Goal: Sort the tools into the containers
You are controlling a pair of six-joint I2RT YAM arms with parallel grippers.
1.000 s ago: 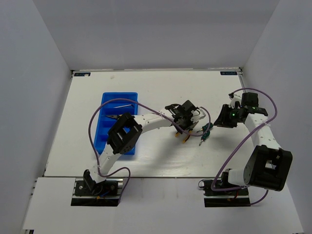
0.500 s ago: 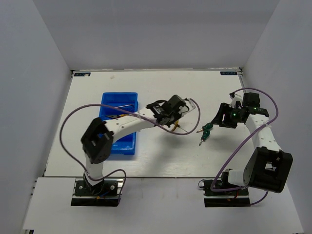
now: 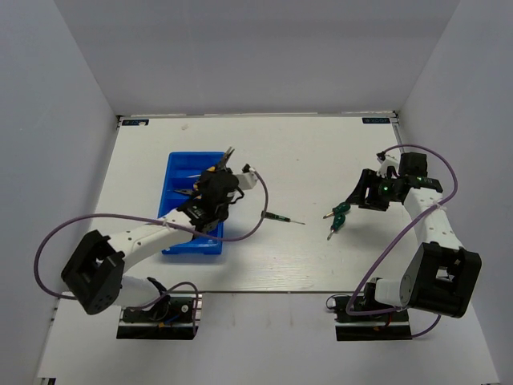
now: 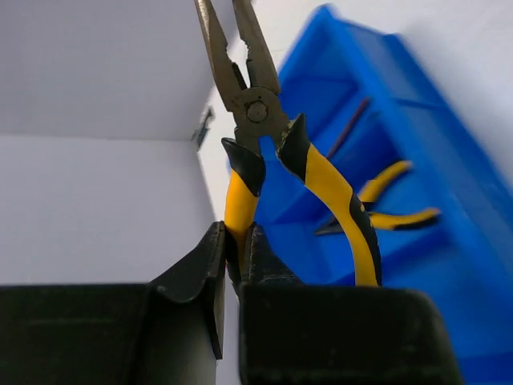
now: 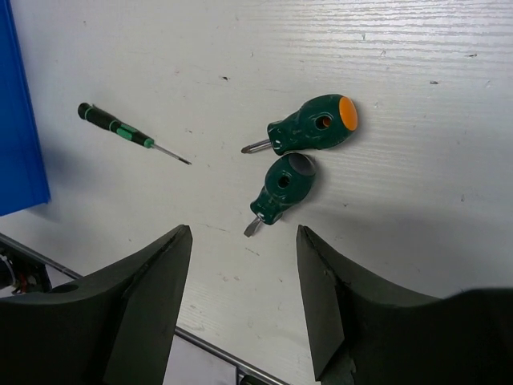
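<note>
At the left of the worktop the blue bin is lying lengthwise, near to far, and we are reaching our left arm across it. Our left gripper is hanging above the bin's far right part with its jaws drawn almost together. They are pinching one yellow handle of the pliers, while the other handle is standing free beside them and the slightly parted nose is pointing past the bin's far edge. Inside the bin a thin dark hex key is lying in the farthest compartment, and a second pliers is lying in the compartment just nearer. Right of the bin and apart from it, a thin screwdriver with a green-and-black handle is lying on the worktop, tip pointing right. Further right, a stubby green screwdriver with an orange end cap is lying close against another stubby screwdriver; we cannot tell whether they are touching. Our right gripper is hovering just right of them, jaws spread wide, gripping nothing.
</note>
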